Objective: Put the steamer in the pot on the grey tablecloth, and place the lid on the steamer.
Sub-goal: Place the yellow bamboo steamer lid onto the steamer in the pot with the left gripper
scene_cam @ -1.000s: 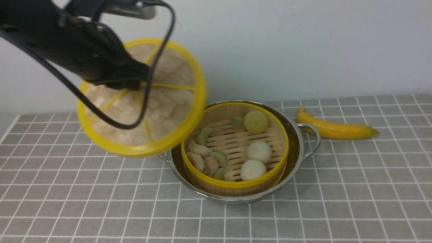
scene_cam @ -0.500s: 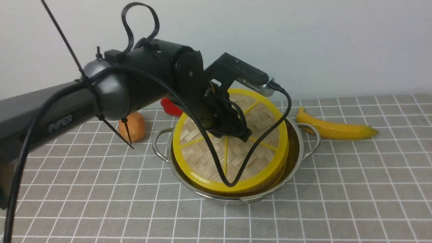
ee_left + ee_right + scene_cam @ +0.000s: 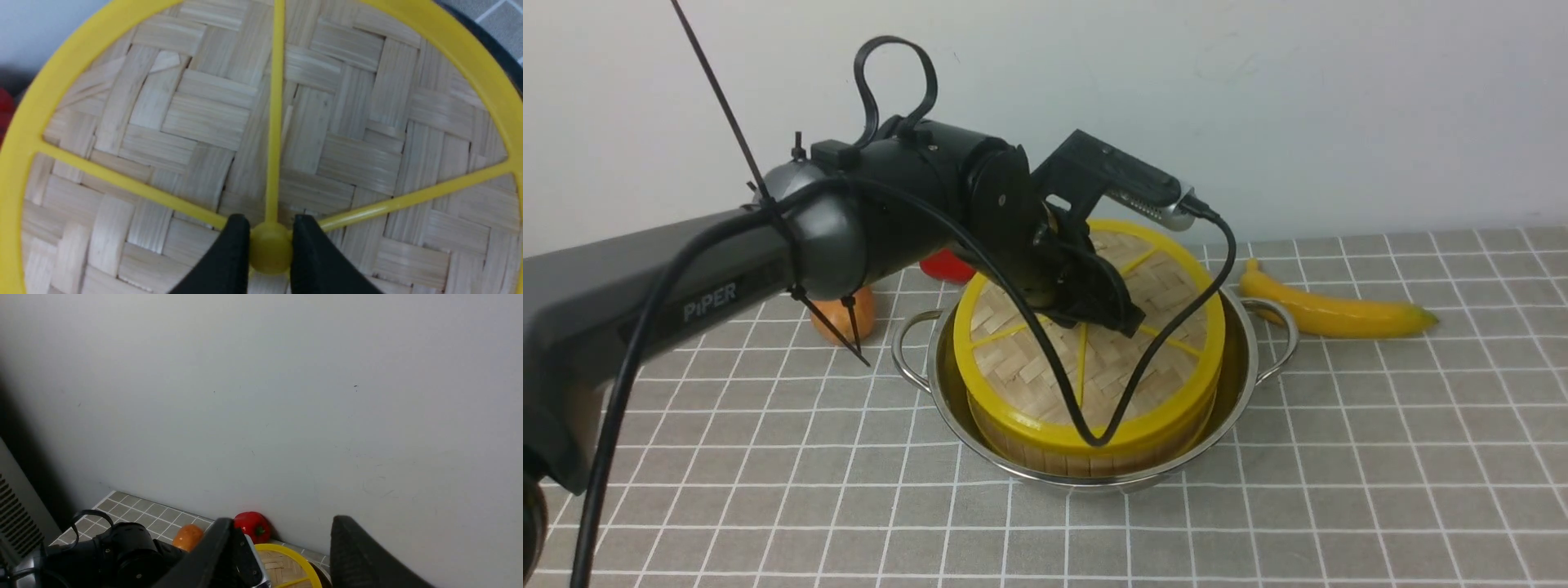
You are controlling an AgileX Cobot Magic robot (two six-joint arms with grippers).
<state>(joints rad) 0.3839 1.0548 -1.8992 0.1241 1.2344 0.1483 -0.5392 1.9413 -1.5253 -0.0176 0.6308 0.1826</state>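
The left claw (image 3: 270, 226) pinches the small yellow hub (image 3: 269, 255) at the centre of the lid (image 3: 204, 122), its jaws narrowed to the hub's width with one black finger on each side. The lid lies over the steamer (image 3: 1045, 457), which sits inside the pot (image 3: 1245, 359) on the grey tablecloth (image 3: 1339, 457). The arm hides the far rim, so I cannot tell whether the lid is seated all round. The likeliest trouble is at release: if the jaws part too little, or the claw lifts early, the hub could stick and drag the lid askew or off. The wrist cable (image 3: 1094, 437) droops across the near rim and might snag it on the way up. The right claw (image 3: 282, 519) hangs high, spread wide and empty, well apart from the pot.
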